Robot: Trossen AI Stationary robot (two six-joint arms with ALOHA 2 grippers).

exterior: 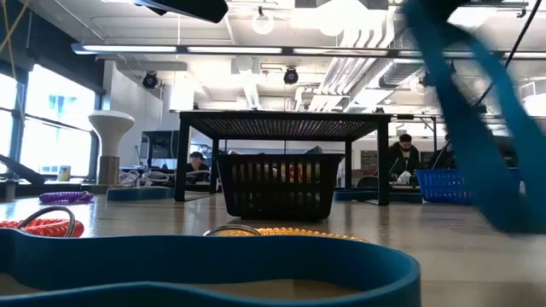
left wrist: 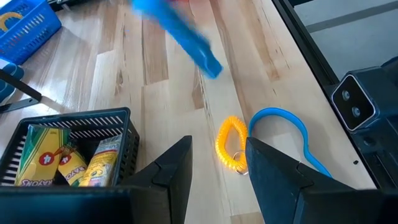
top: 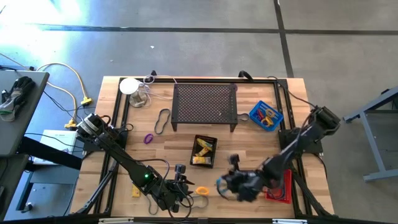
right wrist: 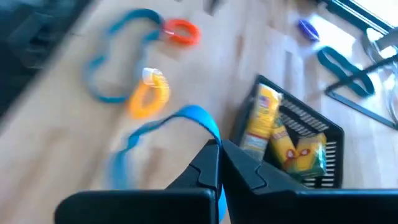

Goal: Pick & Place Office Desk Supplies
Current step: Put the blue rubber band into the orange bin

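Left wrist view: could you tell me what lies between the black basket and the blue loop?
A yellow coiled ring lies there, nearer the blue loop than the black basket, as the left wrist view shows.

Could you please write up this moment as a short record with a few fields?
Surface: wooden table
Right gripper: shut on a blue band, lifted off the table
Left gripper: jaws apart, empty, above the yellow ring
Second blue band: lying flat beside the yellow ring
Black basket: holds yellow packets
Blue basket: near the stand, some items inside
Orange ring: loose on the table
Purple ring: loose on the left side
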